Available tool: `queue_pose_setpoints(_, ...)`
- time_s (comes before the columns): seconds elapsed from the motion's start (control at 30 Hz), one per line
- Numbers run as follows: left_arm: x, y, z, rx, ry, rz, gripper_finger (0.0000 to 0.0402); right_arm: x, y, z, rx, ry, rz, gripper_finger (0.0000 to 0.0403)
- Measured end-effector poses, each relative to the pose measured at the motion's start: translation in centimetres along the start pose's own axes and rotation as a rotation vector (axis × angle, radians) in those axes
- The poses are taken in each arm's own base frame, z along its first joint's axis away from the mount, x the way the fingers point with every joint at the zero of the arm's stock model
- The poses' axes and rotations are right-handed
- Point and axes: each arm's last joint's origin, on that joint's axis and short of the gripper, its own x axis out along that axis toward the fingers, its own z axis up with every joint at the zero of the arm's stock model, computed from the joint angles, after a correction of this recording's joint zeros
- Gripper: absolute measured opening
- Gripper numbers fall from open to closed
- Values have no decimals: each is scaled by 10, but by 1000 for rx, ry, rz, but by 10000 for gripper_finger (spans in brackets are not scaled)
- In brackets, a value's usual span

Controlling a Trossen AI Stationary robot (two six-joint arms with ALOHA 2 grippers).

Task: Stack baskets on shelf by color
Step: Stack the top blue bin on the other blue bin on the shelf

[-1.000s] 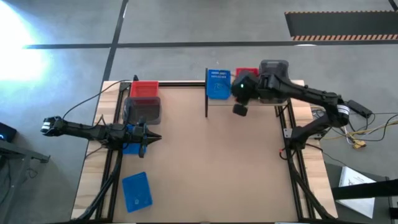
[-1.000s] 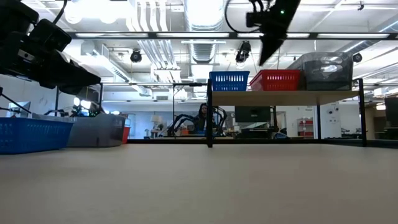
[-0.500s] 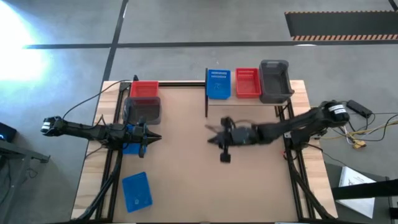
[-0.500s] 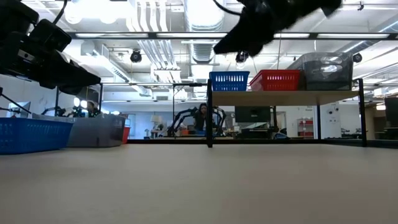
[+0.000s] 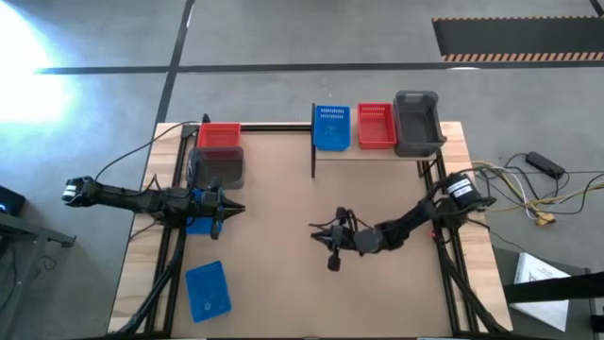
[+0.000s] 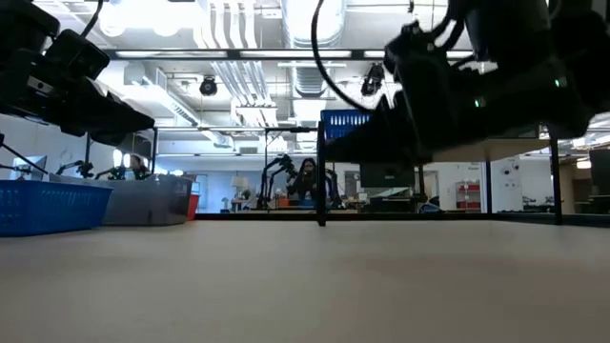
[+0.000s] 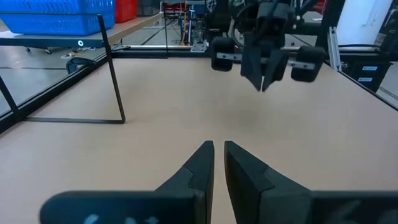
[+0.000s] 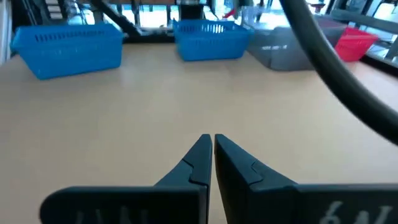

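On the wooden shelf [image 5: 377, 151] at the far right of the table, a blue basket [image 5: 331, 127], a red basket [image 5: 376, 125] and a grey basket [image 5: 418, 123] stand side by side. At the table's left lie a red basket [image 5: 219, 136], a grey basket [image 5: 217, 167], a blue basket [image 5: 196, 223] partly under my left arm, and another blue basket [image 5: 208, 288] near the front. My left gripper [image 5: 241, 209] [image 7: 219, 149] hovers shut beside them. My right gripper [image 5: 314, 229] [image 8: 212, 143] is shut above the table's middle, pointing left toward those baskets.
Black frame rails [image 5: 170, 246] run along the table's left and right sides. The shelf's thin black post [image 7: 112, 68] stands at its left corner. Bare tabletop [image 5: 283, 283] lies between the two grippers. Cables [image 5: 538, 198] trail off to the right of the table.
My right gripper has left the shelf, where it stood over the red and grey baskets. It has swung down and toward the near edge and the table's left, turning to point at the left-hand baskets. The red basket on the shelf is now uncovered.
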Motion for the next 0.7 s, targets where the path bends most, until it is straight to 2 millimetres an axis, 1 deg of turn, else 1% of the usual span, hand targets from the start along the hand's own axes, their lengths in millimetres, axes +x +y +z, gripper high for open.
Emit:
queue_pose_setpoints(0.1, 0, 0, 0, -1, -2, 0, 22, -6, 2, -4, 2, 4, -51, 13)
queue_pose_setpoints(0.2, 0, 0, 1, -1, -6, 2, 22, -22, 7, -6, -15, -1, -98, 13)
queue_pose_setpoints(0.27, 0, 0, 4, -8, -42, 2, 22, -34, 10, -11, -15, 4, -114, 13)
queue_pose_setpoints(0.33, -1, 0, 12, -30, -127, -2, 22, -45, 12, -20, -10, 22, -120, 13)
queue_pose_setpoints(0.4, -3, 0, 22, -132, -228, -17, 22, -53, 13, -27, -3, 38, -131, 13)
queue_pose_setpoints(0.47, -6, 0, 34, -245, -358, -22, 22, -56, 12, -31, 21, 41, -145, 13)
queue_pose_setpoints(0.57, -13, 2, 51, -353, -543, -46, 22, -56, 12, -34, 41, 43, -162, 13)
queue_pose_setpoints(0.63, -19, 0, 61, -349, -647, -149, 22, -54, 12, -32, 37, 38, -171, 13)
queue_pose_setpoints(0.7, -19, -4, 68, -280, -655, -242, 22, -52, 14, -30, 20, 29, -182, 13)
